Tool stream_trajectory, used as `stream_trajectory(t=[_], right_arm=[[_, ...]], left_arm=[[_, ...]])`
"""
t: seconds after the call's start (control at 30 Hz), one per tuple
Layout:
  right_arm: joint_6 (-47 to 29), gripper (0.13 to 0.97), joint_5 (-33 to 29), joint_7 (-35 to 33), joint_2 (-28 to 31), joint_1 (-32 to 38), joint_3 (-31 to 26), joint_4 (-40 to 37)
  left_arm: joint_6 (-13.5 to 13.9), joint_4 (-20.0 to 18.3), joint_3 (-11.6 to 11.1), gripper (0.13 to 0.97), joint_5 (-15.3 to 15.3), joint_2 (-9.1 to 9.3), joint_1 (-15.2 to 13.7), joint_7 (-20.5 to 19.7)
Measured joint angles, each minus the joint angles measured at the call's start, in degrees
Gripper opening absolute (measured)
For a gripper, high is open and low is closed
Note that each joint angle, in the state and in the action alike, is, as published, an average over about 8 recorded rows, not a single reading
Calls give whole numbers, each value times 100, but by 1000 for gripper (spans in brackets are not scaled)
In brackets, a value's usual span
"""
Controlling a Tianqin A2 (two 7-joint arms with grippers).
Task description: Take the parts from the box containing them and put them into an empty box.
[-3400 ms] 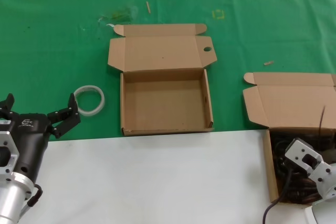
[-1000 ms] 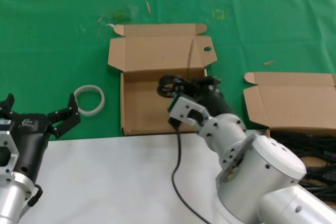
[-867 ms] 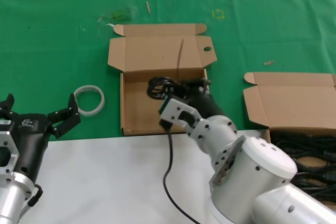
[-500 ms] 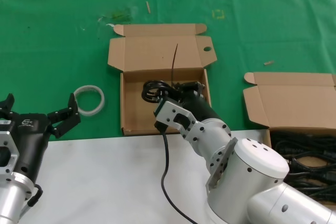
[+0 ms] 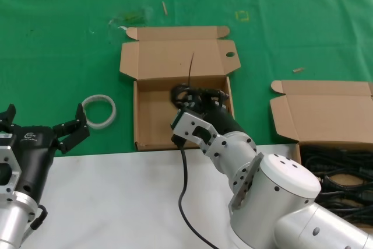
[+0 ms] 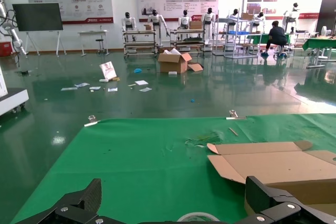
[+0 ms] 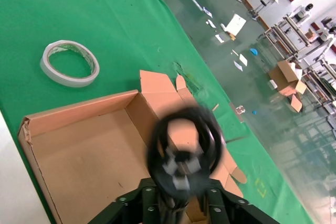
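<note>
Above the empty box (image 5: 185, 118), the right gripper (image 5: 200, 102) is opening to let go of 1 coiled black cable (image 5: 187, 94), not yet set down inside. The box floor looks bare, so nothing is delivered. More cables (image 5: 337, 170) lie in the source box (image 5: 326, 118), well to the right of the empty box. The left gripper (image 5: 42, 126) waits spread apart, left of it, near a tape ring (image 5: 99, 111).

coiled black cable (image 5: 187, 93) being let go over empty box's right half, one end sticking up | empty box (image 5: 152, 122) open, holed lid flap back, mid surface | source box (image 5: 302, 188) open at right edge, black cables (image 5: 338, 170) inside
</note>
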Motion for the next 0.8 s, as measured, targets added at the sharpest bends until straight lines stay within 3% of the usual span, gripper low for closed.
stream_trajectory(t=[0.2,0.5,0.8], right_arm=[[0,274,0,0,0,0,0,0],[0,428,0,0,0,0,0,0],[0,639,0,0,0,0,0,0]], left_arm=[[0,0,0,966,0,0,0,0],[0,0,0,966,0,0,0,0],[0,0,0,966,0,0,0,0]])
